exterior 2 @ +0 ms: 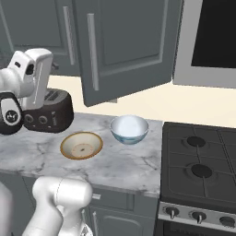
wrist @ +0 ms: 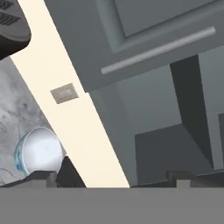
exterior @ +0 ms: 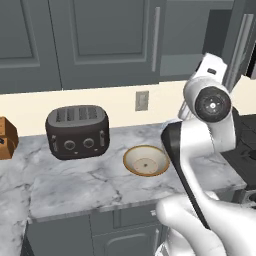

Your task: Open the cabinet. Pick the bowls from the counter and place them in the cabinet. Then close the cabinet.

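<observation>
The cabinet [exterior 2: 124,46] hangs above the counter [exterior 2: 133,161], its right door swung out toward me and its left door [exterior: 105,35] shut. The rolled hand view looks at the shut door's silver handle [wrist: 157,50] and the dark inside of the cabinet [wrist: 175,131]. The cream bowl [exterior 2: 81,145] with the tan rim lies on the counter [exterior: 75,185], beside the white bowl with the blue pattern [exterior 2: 129,129]. The cream bowl [exterior: 146,161] also sits in front of my arm. My gripper [wrist: 111,179] is open and empty, raised near the cabinet, with the white bowl [wrist: 39,151] below it.
A black toaster [exterior: 77,131] stands at the back left of the counter, with a wall outlet [exterior: 142,100] to its right. A black gas stove [exterior 2: 200,161] adjoins the counter on the right. A microwave [exterior 2: 209,37] hangs above it. A brown object [exterior: 6,138] sits at the far left.
</observation>
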